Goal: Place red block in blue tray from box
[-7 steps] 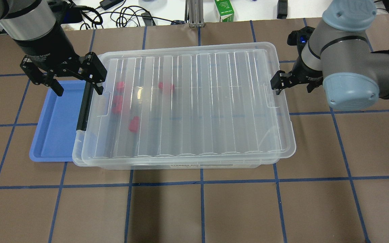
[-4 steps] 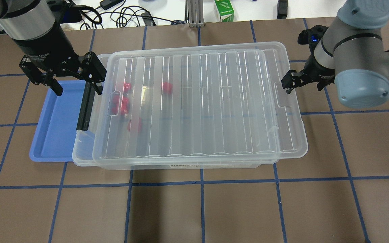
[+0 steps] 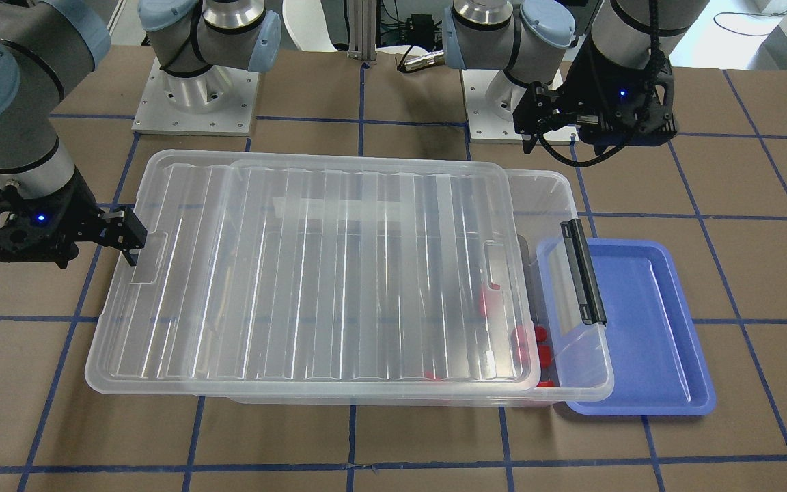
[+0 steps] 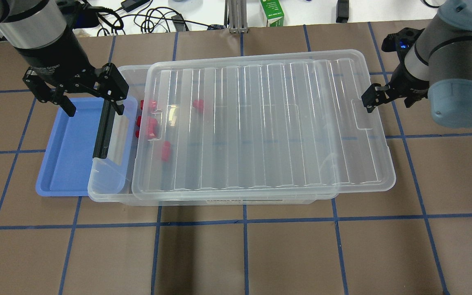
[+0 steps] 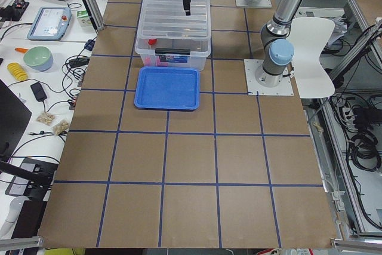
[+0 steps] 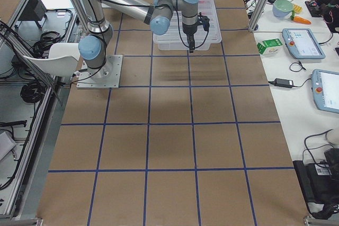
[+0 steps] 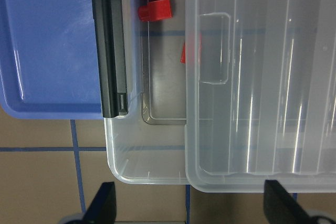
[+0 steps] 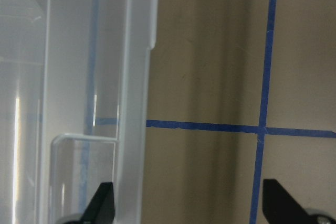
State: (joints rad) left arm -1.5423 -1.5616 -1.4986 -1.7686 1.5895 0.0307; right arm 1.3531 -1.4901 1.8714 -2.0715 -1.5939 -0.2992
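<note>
The clear box [image 4: 109,182] stands mid-table with its black latch [image 4: 104,129] on the left end. Its ribbed lid [image 4: 260,123] lies shifted right, so the box's left end is uncovered. Several red blocks [image 4: 149,127] lie inside near that end. Two of them [image 7: 153,10] show bare in the left wrist view, and the others show through the lid. The blue tray [image 4: 66,155] sits empty against the box's left end. My left gripper [image 4: 92,98] is open and empty above the latch. My right gripper [image 4: 370,100] is open, with one finger at the lid's right handle recess [image 8: 84,177].
The lid overhangs the box's right end [image 4: 383,172]. A green carton [image 4: 272,14] and cables [image 4: 154,20] lie beyond the table's far edge. Both arm bases [image 3: 195,102] stand on the robot's side.
The lid has slid steadily to the right along with my right gripper, baring the box's left end and some red blocks. My left gripper has not moved.
</note>
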